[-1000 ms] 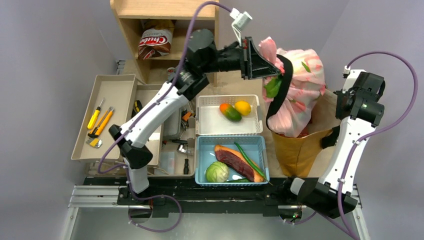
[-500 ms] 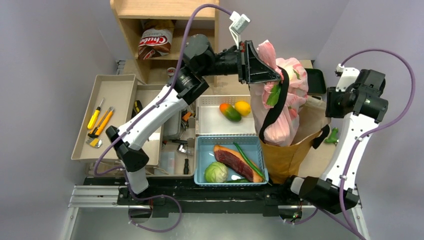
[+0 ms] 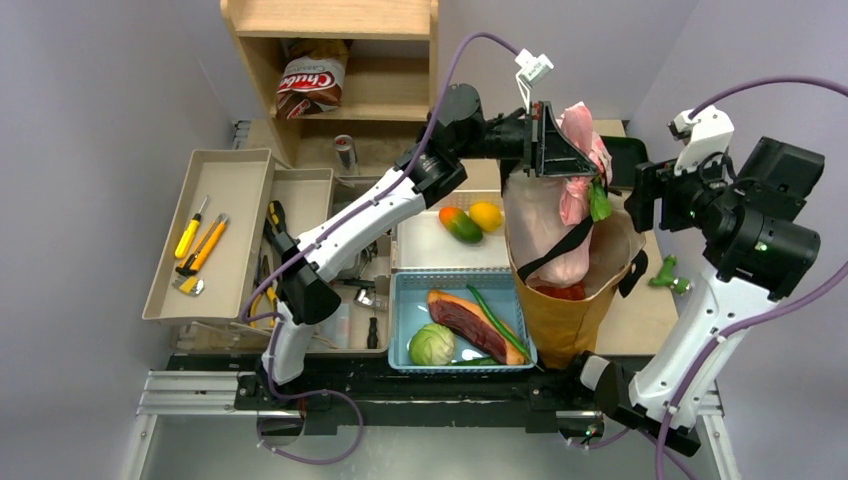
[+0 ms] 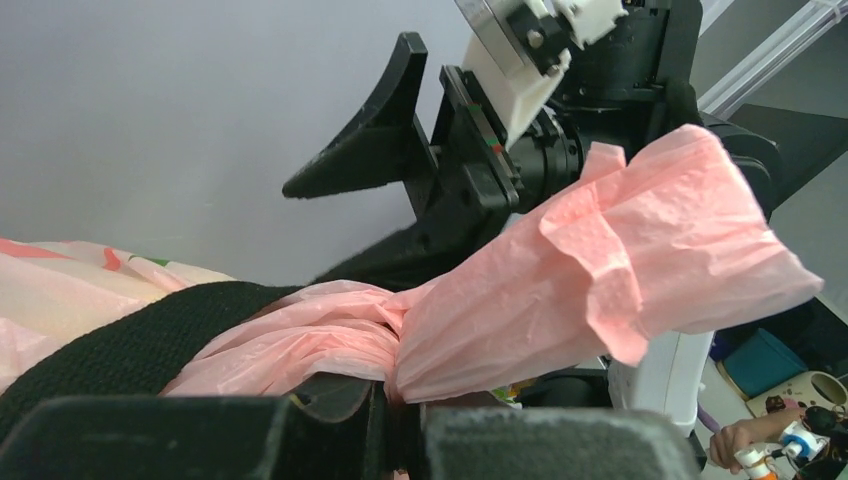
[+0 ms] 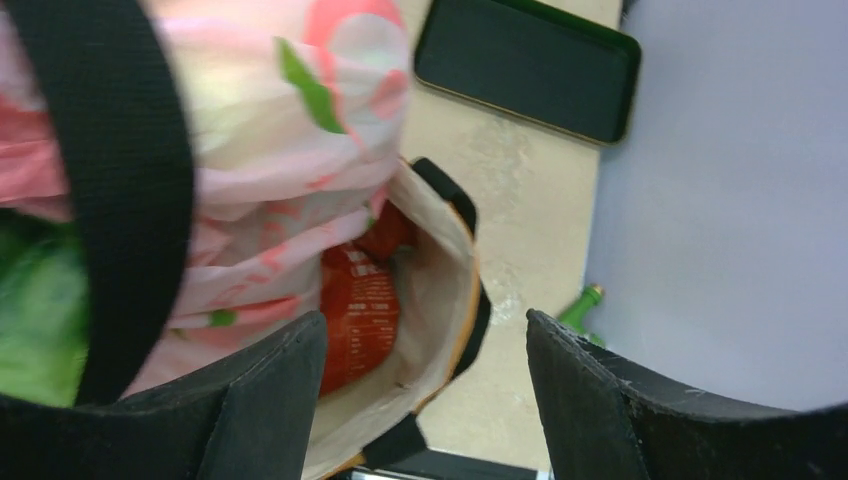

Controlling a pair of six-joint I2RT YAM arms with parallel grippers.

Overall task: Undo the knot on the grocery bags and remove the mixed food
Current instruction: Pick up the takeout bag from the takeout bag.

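While your left gripper [image 4: 395, 432] pinches the pink bag [image 3: 548, 225] just under the knot [image 4: 397, 318] (not undone yet), that bag hangs half out of the paper bag [image 3: 565, 322] by the bench's right edge. Right gripper [image 5: 425, 400] hovers wide open. All the food [image 5: 358, 305] is yet to come out.

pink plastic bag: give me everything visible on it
The pink plastic bag is thin and translucent, crinkled, printed with red and green motifs, and bulging with contents. Its top is gathered into a twisted neck, with a loose tail flaring beyond. The left gripper is shut on that neck and holds the bag hanging, its lower part inside the mouth of the brown paper bag. A black strap crosses its front.
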